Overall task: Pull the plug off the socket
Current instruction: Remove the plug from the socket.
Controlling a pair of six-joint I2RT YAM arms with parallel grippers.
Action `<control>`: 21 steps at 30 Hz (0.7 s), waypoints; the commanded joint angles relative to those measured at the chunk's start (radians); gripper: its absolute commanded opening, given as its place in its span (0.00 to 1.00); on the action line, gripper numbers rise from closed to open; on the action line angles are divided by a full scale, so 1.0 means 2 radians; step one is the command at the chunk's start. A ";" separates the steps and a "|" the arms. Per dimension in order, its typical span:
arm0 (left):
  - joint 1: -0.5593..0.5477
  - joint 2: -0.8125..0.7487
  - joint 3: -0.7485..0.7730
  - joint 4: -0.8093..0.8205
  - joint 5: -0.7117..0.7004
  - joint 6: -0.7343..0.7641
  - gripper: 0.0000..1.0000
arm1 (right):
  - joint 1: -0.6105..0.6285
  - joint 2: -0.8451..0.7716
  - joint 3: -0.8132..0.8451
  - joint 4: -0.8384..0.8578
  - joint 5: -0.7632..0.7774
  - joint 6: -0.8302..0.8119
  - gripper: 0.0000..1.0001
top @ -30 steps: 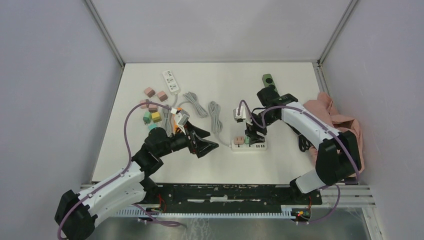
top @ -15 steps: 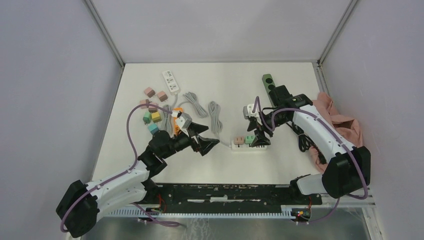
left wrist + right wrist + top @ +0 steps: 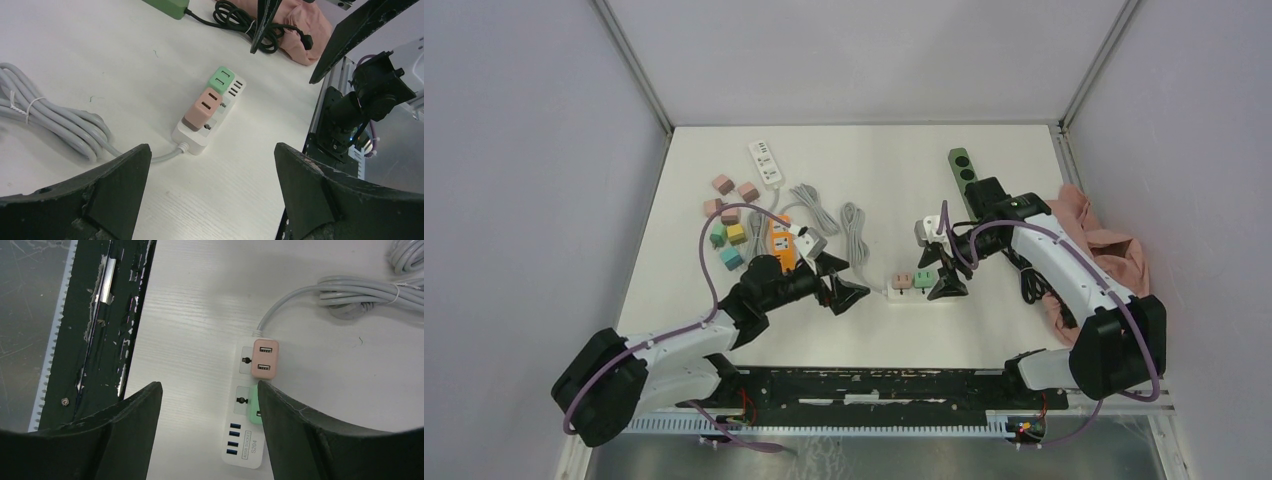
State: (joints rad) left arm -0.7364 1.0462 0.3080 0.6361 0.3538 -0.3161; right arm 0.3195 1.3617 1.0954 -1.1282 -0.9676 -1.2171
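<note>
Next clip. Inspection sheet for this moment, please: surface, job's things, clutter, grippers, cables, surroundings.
Surface: white table, no spills seen.
Job's things: white power strip; pink plug and green plug both seated.
Clutter: loose coloured plugs, second white strip, green strip, pink cloth.
Grippers: left gripper open, facing the strip, empty; right gripper open above the strip, empty.
Cables: grey coils left of the strip; black cable by the cloth.
Surroundings: plain grey walls; nothing else seen.
</note>
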 commanded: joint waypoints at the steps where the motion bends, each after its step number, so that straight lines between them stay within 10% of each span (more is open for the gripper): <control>1: -0.001 0.021 0.022 0.048 0.029 0.041 0.99 | -0.001 -0.009 0.000 -0.011 -0.020 -0.020 0.76; 21: -0.001 0.110 0.042 0.141 0.089 0.171 0.99 | -0.001 -0.002 -0.006 -0.003 -0.003 -0.025 0.76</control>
State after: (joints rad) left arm -0.7364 1.2224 0.3321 0.8356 0.4641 -0.1001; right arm 0.3195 1.3621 1.0843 -1.1301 -0.9634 -1.2476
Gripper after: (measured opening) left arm 0.997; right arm 0.760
